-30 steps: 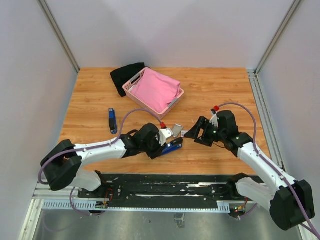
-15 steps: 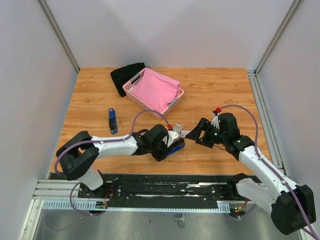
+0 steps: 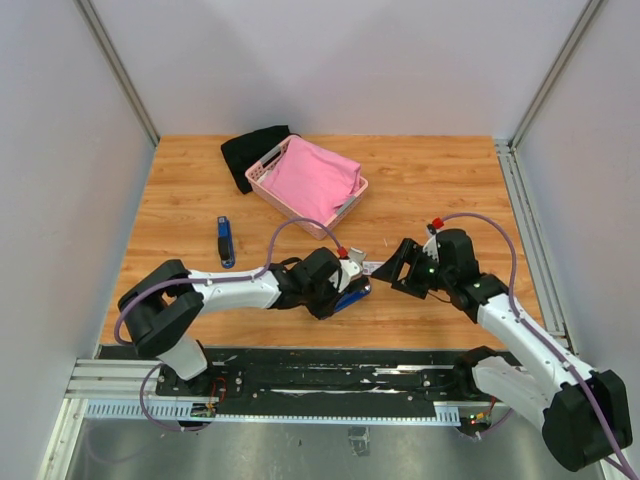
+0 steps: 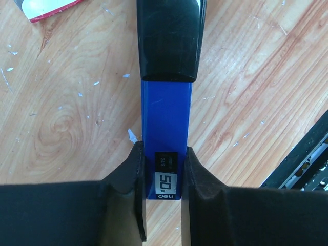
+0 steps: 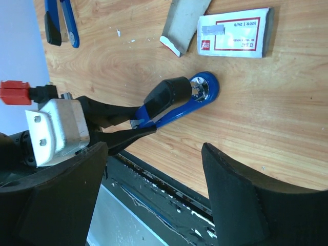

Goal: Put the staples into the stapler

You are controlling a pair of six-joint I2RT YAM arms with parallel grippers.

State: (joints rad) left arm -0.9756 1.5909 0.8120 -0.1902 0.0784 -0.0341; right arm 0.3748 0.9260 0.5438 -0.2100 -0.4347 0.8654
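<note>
The stapler (image 4: 166, 110), blue with a black top, lies flat on the wooden table. My left gripper (image 4: 163, 149) is shut on its rear end, a pad pressed to each side. From above, the stapler (image 3: 352, 292) sits near the table's front edge, with the left gripper (image 3: 340, 285) on it. An open piece of grey cardboard lies just beyond the stapler beside the staples' white carton with red print (image 5: 233, 32). My right gripper (image 5: 154, 154) hangs open and empty to the stapler's right, above the table, and appears from above as the right gripper (image 3: 400, 270).
A pink basket (image 3: 262, 170) holding pink cloth stands at the back, with a black cloth (image 3: 250, 150) behind it. A blue-and-black tool (image 3: 226, 241) lies to the left. The black base rail (image 3: 320, 375) runs along the table's near edge, close to the stapler.
My left arm has reached further right and its jaws have closed onto the stapler's rear end. The right gripper has shifted only slightly and stays open.
</note>
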